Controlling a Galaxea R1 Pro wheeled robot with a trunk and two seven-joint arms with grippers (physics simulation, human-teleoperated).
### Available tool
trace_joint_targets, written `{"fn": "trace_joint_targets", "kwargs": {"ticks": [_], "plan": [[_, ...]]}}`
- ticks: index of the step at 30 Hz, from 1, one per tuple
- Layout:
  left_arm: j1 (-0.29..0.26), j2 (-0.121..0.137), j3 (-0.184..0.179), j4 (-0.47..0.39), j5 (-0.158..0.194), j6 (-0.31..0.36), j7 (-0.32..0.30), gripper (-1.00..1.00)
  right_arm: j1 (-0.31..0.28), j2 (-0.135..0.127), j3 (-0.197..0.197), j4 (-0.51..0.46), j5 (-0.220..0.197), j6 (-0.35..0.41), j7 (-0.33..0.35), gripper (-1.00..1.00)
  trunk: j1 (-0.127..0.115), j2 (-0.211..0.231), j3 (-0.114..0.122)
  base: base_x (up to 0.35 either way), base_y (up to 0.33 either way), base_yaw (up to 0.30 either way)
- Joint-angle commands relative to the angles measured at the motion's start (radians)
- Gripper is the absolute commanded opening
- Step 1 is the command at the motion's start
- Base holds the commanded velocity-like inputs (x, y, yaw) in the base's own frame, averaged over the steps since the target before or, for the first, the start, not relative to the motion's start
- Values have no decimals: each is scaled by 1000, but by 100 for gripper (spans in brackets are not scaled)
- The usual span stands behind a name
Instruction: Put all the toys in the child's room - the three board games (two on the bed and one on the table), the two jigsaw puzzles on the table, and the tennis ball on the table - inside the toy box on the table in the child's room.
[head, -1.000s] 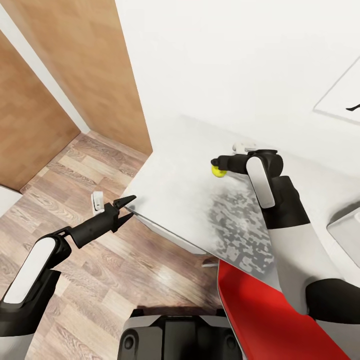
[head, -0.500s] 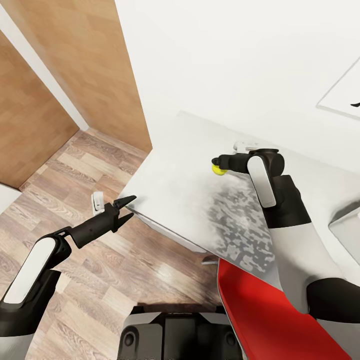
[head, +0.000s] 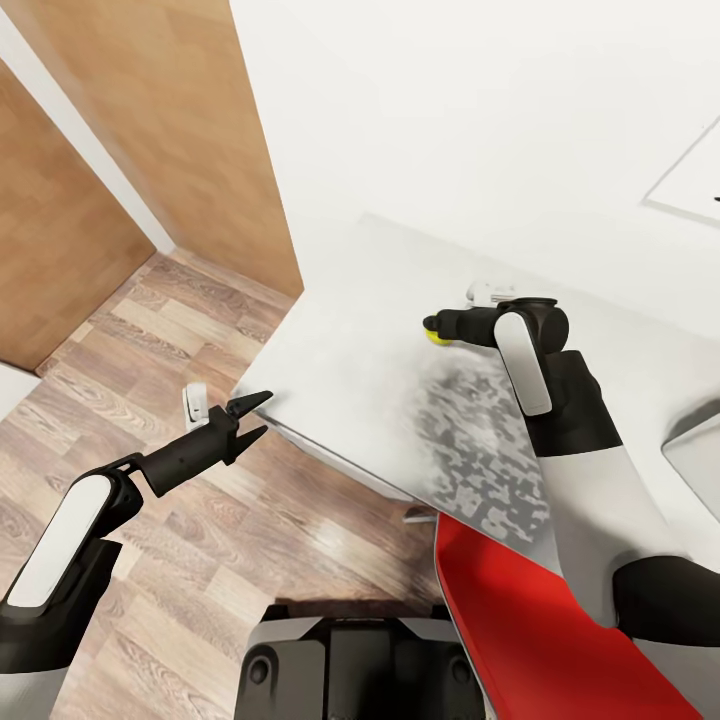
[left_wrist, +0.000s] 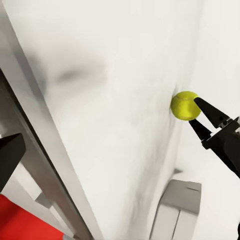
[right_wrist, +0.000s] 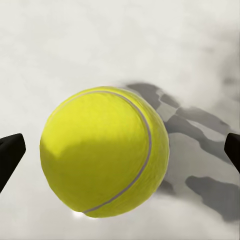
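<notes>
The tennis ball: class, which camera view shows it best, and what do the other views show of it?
The right wrist view: the tennis ball fills the frame, seam visible, between the open jaws. The left wrist view shows it small, beside the right gripper. In the head view only a yellow sliver peeks below that gripper.

The table (head: 350, 350) top lies bare and open around the tennis ball (head: 436, 338), with room to approach from the near edge and from the door side. The white wall (head: 480, 120) closes off the far side of the table. The right gripper (head: 432, 327) straddles the ball with its jaws spread, a gap on each flank. The left gripper (head: 255, 417) hangs over the wood floor (head: 150, 340) just off the table's edge, nothing around it. A red seat (head: 520, 620) crowds the space beneath the right arm.
</notes>
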Motion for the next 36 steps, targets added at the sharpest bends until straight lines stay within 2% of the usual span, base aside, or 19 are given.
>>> {"fn": "trace_joint_targets", "kwargs": {"ticks": [1,17,18,36], "plan": [[-1,1,-1,-1,11,1,9,100,-1,-1,2,-1,-10,2,-10,100,1,-2,-2,0,0,0],[-1,1,-1,-1,11,1,9,100,2,10,3,-1,-11,-3,-10,100,1,-2,-7,0,0,0],[-1,1,0,-1,11,1,9,100,2,10,3,-1,-11,-4,-10,-100,1,-2,-7,0,0,0],[-1,1,-1,-1,11,1,8,100,3,9,1,-2,-11,-6,-10,-100,1,-2,-7,0,0,0]]}}
